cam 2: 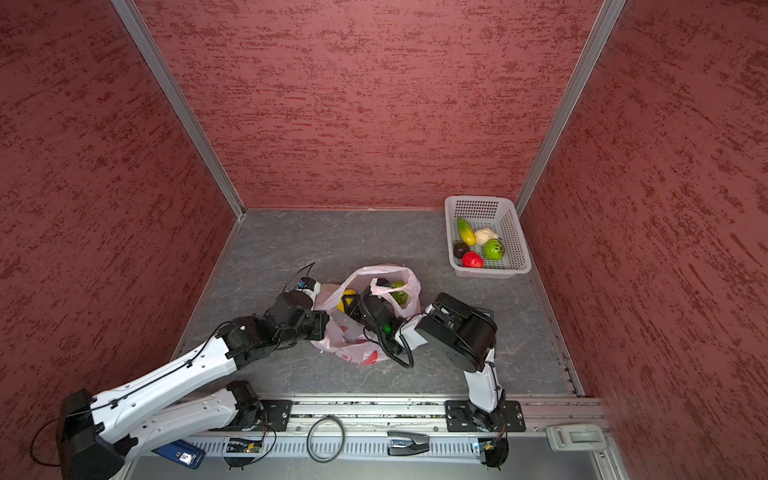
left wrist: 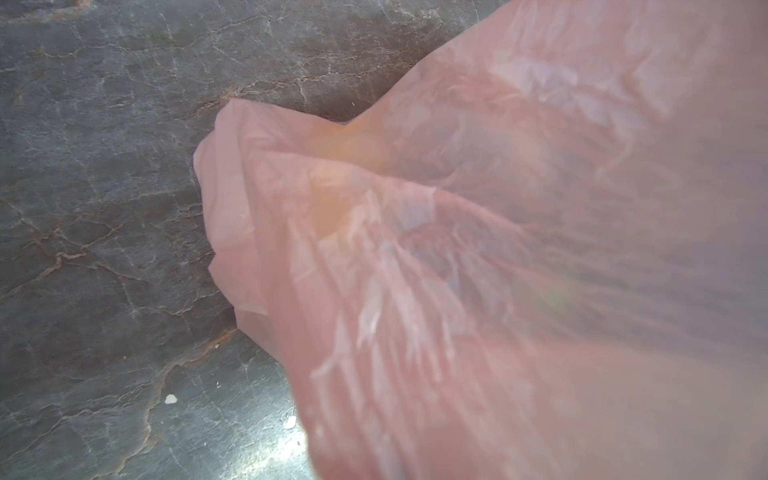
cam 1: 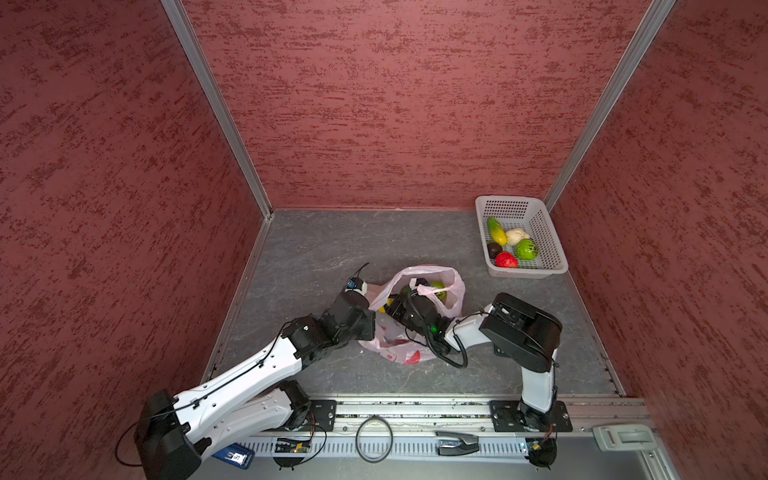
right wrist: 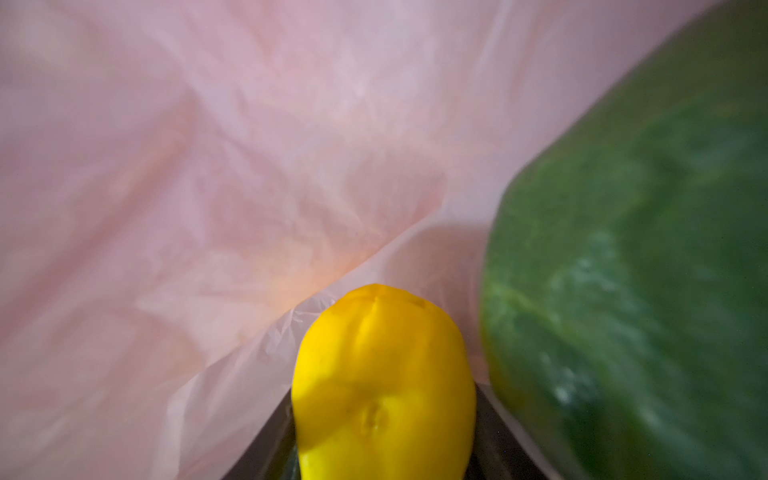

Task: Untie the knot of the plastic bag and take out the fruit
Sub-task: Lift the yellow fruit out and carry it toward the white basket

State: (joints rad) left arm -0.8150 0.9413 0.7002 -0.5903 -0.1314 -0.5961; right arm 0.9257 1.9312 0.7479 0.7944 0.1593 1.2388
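In basket [cam 1: 528, 272] five fruit [cam 1: 506, 260]; left claw [cam 1: 370, 299] clamps bag [cam 1: 454, 286], right claw [cam 1: 391, 303] one yellow fruit [right wrist: 382, 382]

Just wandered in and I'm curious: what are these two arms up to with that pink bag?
They are emptying the plastic bag. The left end effector pinches its edge while the right end effector, inside, grips a yellow fruit beside a dark green fruit. Five pieces already lie in the white basket.
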